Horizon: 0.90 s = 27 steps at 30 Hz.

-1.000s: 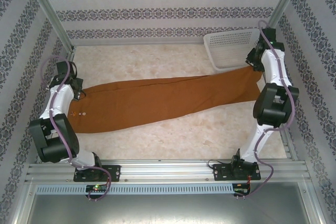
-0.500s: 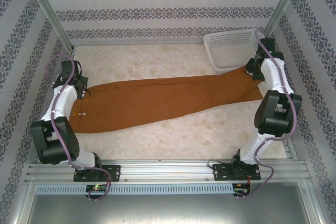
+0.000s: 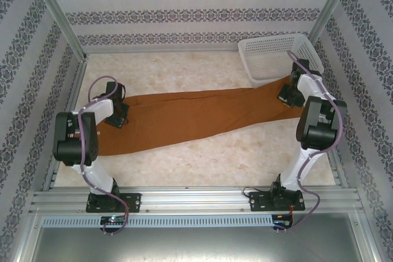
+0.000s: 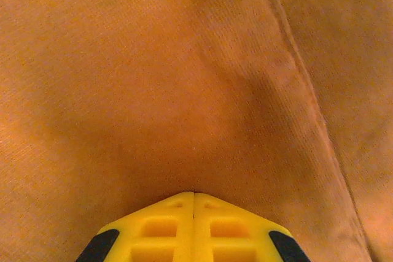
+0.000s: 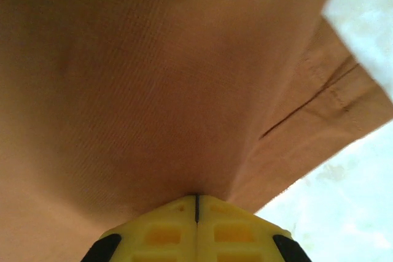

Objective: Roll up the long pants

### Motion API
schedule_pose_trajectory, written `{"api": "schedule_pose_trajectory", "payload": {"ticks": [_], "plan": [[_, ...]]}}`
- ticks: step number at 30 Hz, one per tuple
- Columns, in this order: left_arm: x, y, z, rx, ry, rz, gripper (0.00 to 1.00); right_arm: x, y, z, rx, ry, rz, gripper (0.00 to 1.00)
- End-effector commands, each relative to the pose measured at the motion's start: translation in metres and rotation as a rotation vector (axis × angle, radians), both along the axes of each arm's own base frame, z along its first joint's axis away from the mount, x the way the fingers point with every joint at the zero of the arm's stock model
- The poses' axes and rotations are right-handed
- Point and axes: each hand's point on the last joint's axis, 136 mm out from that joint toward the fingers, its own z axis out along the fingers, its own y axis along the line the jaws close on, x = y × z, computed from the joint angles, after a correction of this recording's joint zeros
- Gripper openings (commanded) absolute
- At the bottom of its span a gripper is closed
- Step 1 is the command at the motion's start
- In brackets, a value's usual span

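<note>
The brown pants (image 3: 196, 118) lie stretched out long and flat on the pale surface (image 3: 184, 72). Seen from above, they run from the wide top part at about 8 o'clock to the leg ends at about 2 o'clock. The white basket (image 3: 273, 56) sits in the far corner, between 1 and 2 o'clock. The leg ends lie just beside its near edge. I cannot tell if they touch it.

The left arm (image 3: 77, 136) reaches to the 9 o'clock side and comes down on the wide top part of the pants. Its close camera shows the left jaws pressed together. The cloth puckers in toward their tip, so they look to be pinching the pants. A long seam (image 4: 307, 102) runs down the cloth on the right.

The right arm (image 3: 319, 121) reaches to the leg ends at about 3 o'clock. The right jaws are pressed together too. The cloth is drawn into their tip, and the stitched hem (image 5: 331, 96) hangs free at the 3 o'clock side of that close view. They look to be pinching the pants near the hem.

No roll can be seen anywhere. Both ends are gripped, and I think that is as far as the job has got. All the rolling, from one end to the other, is left to do.
</note>
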Motion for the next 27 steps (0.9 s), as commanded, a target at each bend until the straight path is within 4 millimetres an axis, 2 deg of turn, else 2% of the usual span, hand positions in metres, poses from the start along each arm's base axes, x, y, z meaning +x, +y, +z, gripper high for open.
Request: {"api": "schedule_pose_trajectory", "payload": {"ticks": [1,6,8,14,20,22,24,25,26,27], "plan": [[0.007,0.028,-0.002,0.096,0.048,0.060,0.00,0.012,-0.001,-0.004,-0.019,0.010,0.031,0.04],[0.018,0.056,-0.011,0.092,0.075,0.110,0.00,0.007,0.000,-0.022,-0.012,0.088,0.063,0.05],[0.024,0.068,-0.010,0.093,0.079,0.117,0.00,-0.002,0.002,-0.028,-0.004,0.124,0.069,0.00],[0.038,0.095,-0.003,0.100,0.073,0.124,0.00,-0.040,0.014,-0.031,0.019,0.177,0.063,0.00],[0.047,0.101,0.001,0.085,0.062,0.098,0.00,-0.074,0.021,-0.035,0.029,0.225,0.064,0.00],[0.049,0.100,0.003,0.079,0.051,0.092,0.00,-0.078,0.021,-0.029,0.028,0.221,0.064,0.00],[0.051,0.096,0.005,0.062,0.034,0.081,0.00,-0.081,0.023,-0.015,0.032,0.209,0.069,0.00],[0.054,0.094,0.007,0.050,0.016,0.068,0.02,-0.080,0.022,-0.004,0.026,0.193,0.070,0.00],[0.058,0.090,0.011,0.035,-0.009,0.052,0.14,-0.078,0.021,0.009,0.015,0.167,0.069,0.01],[0.062,0.087,0.015,0.020,-0.033,0.038,0.37,-0.075,0.018,0.022,0.003,0.136,0.067,0.17]]}}
